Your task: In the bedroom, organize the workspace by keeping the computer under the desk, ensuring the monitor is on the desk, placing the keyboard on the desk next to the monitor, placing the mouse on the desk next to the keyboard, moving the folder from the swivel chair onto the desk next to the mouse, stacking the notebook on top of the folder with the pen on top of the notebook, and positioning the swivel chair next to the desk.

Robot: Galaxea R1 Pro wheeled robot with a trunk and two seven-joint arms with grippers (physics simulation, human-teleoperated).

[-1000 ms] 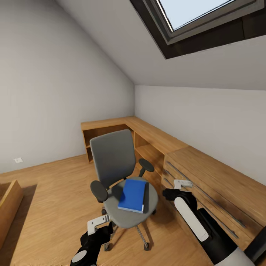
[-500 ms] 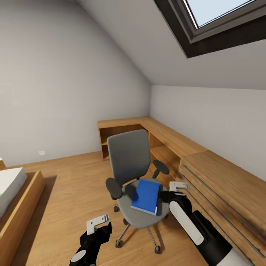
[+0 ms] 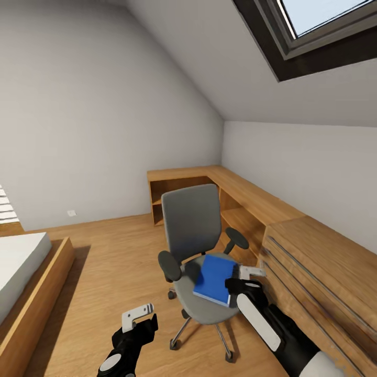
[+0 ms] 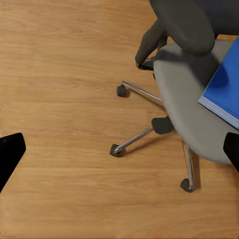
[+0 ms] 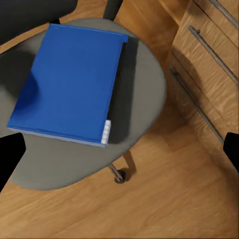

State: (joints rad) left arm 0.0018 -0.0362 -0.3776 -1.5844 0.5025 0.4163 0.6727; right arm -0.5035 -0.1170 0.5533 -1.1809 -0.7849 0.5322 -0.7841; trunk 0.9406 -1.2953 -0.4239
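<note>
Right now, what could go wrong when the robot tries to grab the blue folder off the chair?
The swivel chair stands on casters, so a push from the right gripper might roll or spin it away. The folder lies flat on the seat, so open fingers may slide it rather than pinch it. The wooden drawer unit is close beside the right arm and could get bumped.

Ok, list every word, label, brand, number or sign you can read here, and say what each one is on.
No readable text anywhere.
The folder has a plain blue cover; a small white tab on its spine carries marks too small to read.
The swivel chair, the wooden drawer unit and both grippers, left and right, bear no lettering.
</note>
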